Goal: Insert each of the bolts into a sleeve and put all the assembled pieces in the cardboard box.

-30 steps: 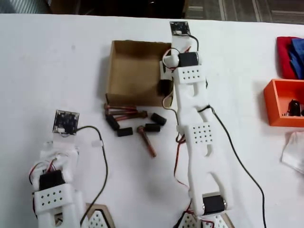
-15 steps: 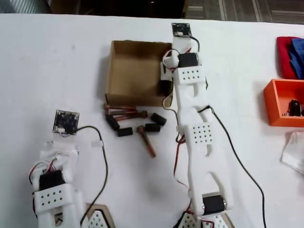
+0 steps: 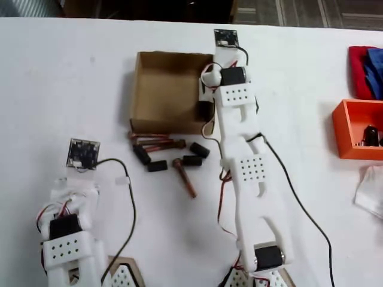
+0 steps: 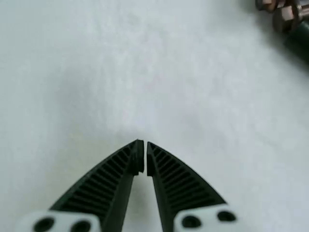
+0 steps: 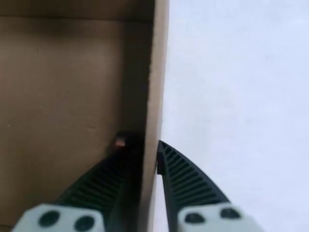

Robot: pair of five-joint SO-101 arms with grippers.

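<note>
Your right fingers [image 5: 188, 179] are clamped on the side wall of the cardboard box [image 5: 158, 67]: one finger inside, one outside, the wall pinched between them. Right at the inner finger's tip, against the wall, there's a dark piece with a copper end [image 5: 119, 141]; can't tell if it's a bolt in a sleeve. Your left fingers [image 4: 178, 183] are together, tips all but touching, over bare table [image 4: 145, 72]. Well ahead of those tips and off to one side sit copper bolt heads [image 4: 282, 17]. In the high view, bolts [image 3: 157, 142] and black sleeves [image 3: 191, 160] lie loose on the table between the two pairs of fingers, just outside the box.
</note>
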